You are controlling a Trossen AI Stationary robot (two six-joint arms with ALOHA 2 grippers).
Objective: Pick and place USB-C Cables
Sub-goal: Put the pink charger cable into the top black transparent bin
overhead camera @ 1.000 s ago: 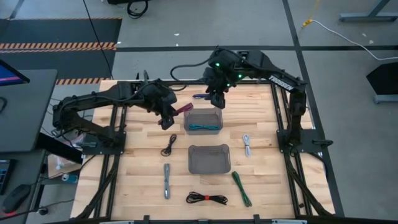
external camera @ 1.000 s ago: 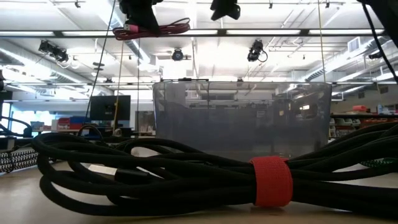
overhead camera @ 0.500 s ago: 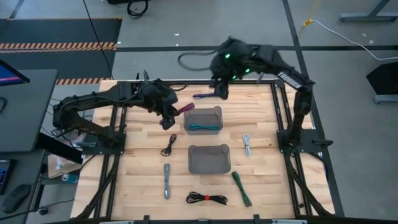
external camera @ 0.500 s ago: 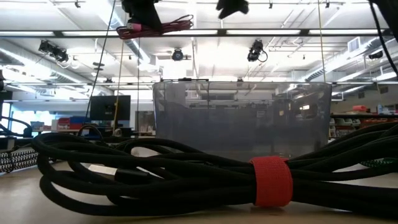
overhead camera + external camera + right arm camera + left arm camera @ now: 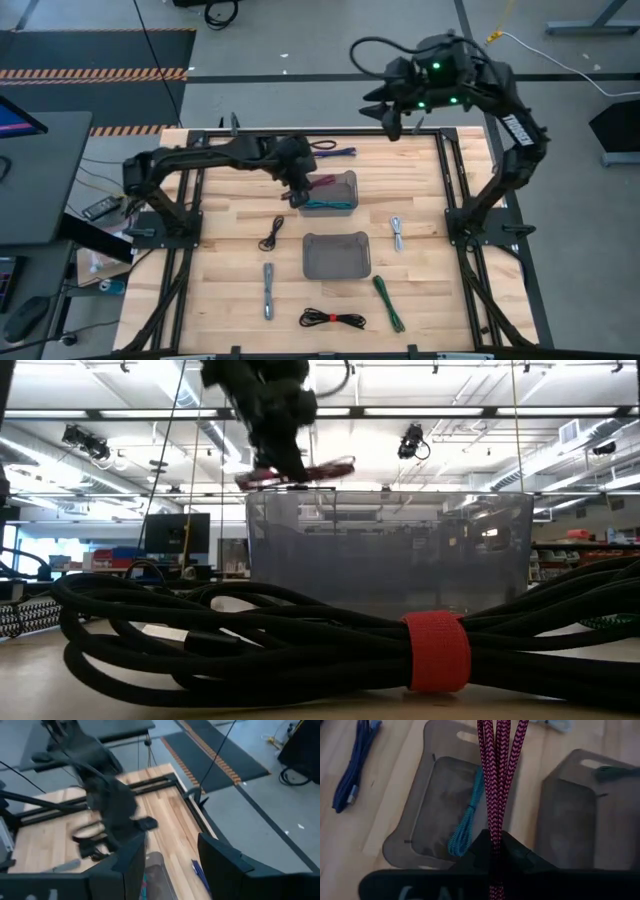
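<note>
My left gripper [image 5: 303, 188] is shut on the maroon USB-C cable [image 5: 325, 182] and hovers over the left end of the far translucent bin [image 5: 346, 180], where a teal cable [image 5: 322, 206] lies on the bottom. In the low view, the maroon cable [image 5: 305, 472] hangs just above the rim of the bin [image 5: 390, 550]. The purple cable [image 5: 335, 153] lies on the table beyond the far bin. My right gripper [image 5: 392, 118] is open, raised beyond the table's far edge; in the right wrist view nothing shows between the right gripper's [image 5: 172, 850] fingers. My left gripper [image 5: 492, 842] pinches the maroon cable bundle near its middle [image 5: 495, 827] between its two fingers. The strands run across the fingers. The cable [image 5: 325, 467] is lifted clear, roughly level, above the far bin.
The near bin [image 5: 337, 255] stands mid-table. On the wood lie a black cable [image 5: 272, 234], a grey one [image 5: 268, 290], a black one with a red strap [image 5: 333, 319], a green one [image 5: 388, 303] and a white one [image 5: 397, 233]. Metal frame rails line the table's sides.
My left gripper has carried the maroon cable toward the table's right and down, from left of the far bin to just above it. My right gripper has risen and drawn back toward the far right, beyond the table's far edge, away from the purple cable.
</note>
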